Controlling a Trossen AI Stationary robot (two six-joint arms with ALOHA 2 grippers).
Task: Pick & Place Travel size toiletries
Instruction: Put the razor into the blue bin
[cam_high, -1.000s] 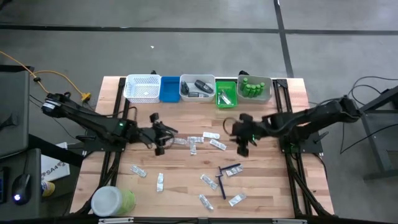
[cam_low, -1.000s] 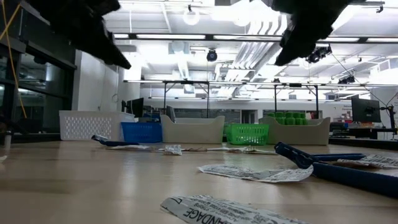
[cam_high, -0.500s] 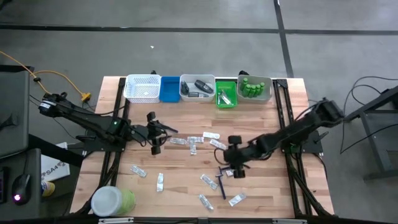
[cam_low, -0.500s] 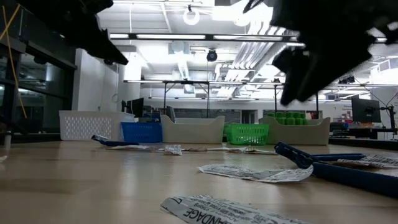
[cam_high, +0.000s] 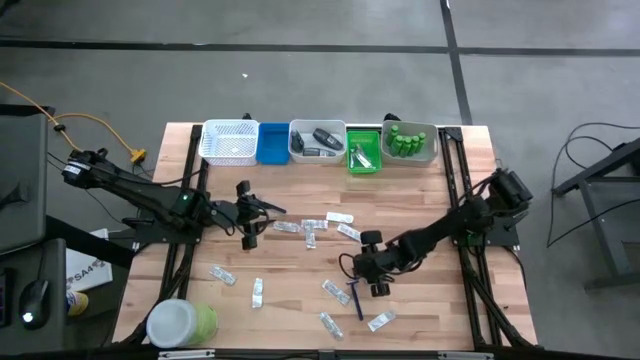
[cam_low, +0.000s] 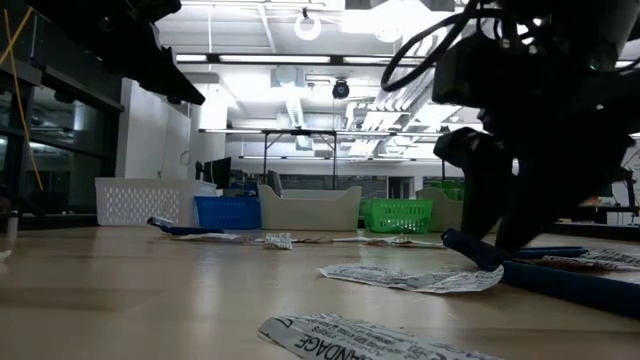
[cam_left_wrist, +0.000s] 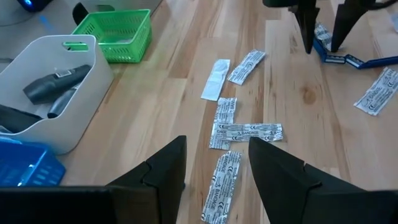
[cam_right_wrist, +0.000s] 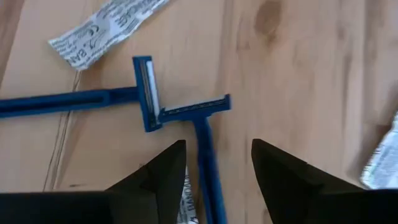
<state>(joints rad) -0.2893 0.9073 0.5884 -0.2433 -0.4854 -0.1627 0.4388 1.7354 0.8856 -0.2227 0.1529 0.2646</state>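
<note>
The left gripper (cam_high: 248, 222) hangs spread and empty over the sachets (cam_left_wrist: 239, 132), unmoved. The right gripper (cam_high: 368, 272) has swung down from over the middle to the front of the table, fingers apart above two blue razors (cam_right_wrist: 155, 102), so a razor looks like the next pick. Both wrist views show the razor heads touching; from above they blur into one
</note>
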